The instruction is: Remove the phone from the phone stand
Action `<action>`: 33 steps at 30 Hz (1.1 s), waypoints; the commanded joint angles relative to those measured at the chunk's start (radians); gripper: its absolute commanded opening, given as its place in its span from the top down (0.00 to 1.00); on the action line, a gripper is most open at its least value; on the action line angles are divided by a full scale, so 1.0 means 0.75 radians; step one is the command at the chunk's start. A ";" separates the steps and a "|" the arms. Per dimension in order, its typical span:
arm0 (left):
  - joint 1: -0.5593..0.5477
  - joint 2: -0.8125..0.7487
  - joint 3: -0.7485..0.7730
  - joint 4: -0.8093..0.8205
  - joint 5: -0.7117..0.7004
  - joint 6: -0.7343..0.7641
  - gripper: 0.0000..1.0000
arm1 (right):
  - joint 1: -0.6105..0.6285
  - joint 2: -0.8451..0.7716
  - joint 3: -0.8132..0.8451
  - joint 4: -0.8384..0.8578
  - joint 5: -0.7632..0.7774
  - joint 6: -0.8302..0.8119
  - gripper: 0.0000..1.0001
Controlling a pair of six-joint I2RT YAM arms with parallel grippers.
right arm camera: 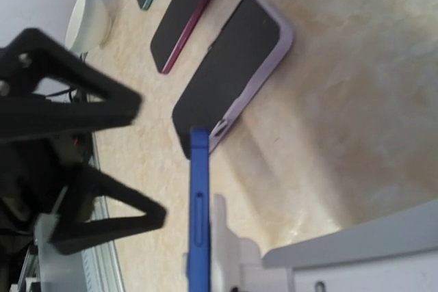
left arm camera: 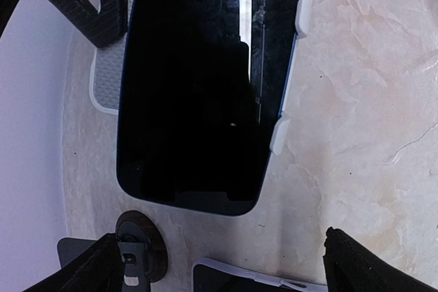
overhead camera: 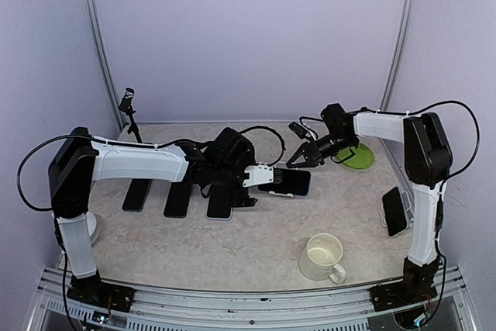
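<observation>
Two claws flank phone (overhead camera: 288, 182) on white phone stand (left arm camera: 279, 135), desk (overhead camera: 256, 230) centre: left claw (overhead camera: 263, 177) wide open at its left end; right claw (overhead camera: 297, 160) closed on the stand, far-right side.

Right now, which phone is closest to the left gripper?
The blue-edged phone clipped in the white stand, directly ahead of the open left gripper. The three phones beside it lie flat on the table.

phone (left arm camera: 198, 87) cut off at top — phone stand (left arm camera: 280, 135) mostly hidden beneath
</observation>
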 commanded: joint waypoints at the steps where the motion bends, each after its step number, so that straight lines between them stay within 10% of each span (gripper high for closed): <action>1: -0.023 0.047 0.035 0.050 -0.035 0.041 0.01 | 0.043 -0.068 0.059 -0.073 -0.060 -0.029 1.00; 16: -0.072 0.118 0.065 0.088 -0.087 0.056 0.05 | 0.113 -0.054 0.111 -0.117 -0.084 -0.053 1.00; 33: -0.077 0.046 0.028 0.168 -0.162 0.013 0.55 | 0.121 -0.057 0.113 -0.132 -0.043 -0.086 1.00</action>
